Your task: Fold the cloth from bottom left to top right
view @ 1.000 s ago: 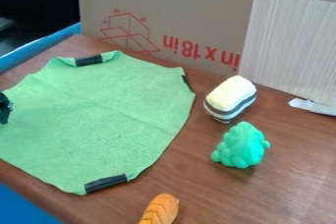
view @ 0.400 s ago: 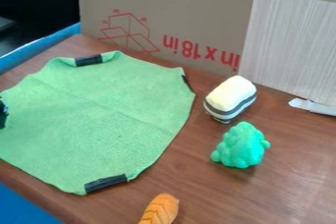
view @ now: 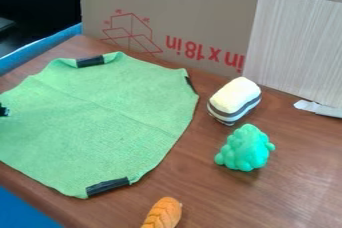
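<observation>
Peeking in at the left side of the green cloth (view: pixel 100 122), the gripper (view: pixel 4 110) shows just a dark sliver, too little to tell how its claw stands. The cloth lies spread on the table (view: pixel 294 172), unmoved, while the gripper has slipped farther left.

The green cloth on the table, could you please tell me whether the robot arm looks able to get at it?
Probably yes: the arm is at the left side of the green cloth, and no object lies on top.
</observation>
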Tool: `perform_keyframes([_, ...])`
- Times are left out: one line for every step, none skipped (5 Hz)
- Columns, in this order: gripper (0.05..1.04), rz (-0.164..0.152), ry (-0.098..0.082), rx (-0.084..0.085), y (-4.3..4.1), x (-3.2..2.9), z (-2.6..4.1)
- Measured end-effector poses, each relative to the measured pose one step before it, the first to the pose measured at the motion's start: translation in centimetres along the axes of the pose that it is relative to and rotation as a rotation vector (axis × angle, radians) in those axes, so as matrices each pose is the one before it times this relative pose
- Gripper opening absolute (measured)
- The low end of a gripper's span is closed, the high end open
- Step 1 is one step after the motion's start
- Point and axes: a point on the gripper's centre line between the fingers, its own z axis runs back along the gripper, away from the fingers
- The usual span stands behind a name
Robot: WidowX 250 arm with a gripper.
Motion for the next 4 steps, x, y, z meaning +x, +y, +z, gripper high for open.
perform_keyframes([0.165, -0.0142, -0.0093, -0.0422, -0.778, 0.368, 0.606])
perform_keyframes([0.068, -0.0204, -0.0153, -0.0421, -2.250, 1.349, 1.155])
perform_keyframes([0.055, 0.0145, -0.0021, -0.0021, -2.236, 1.427, 0.378])
perform_keyframes([0.055, 0.0219, 0.0085, 0.0183, -2.758, 1.816, 0.152])
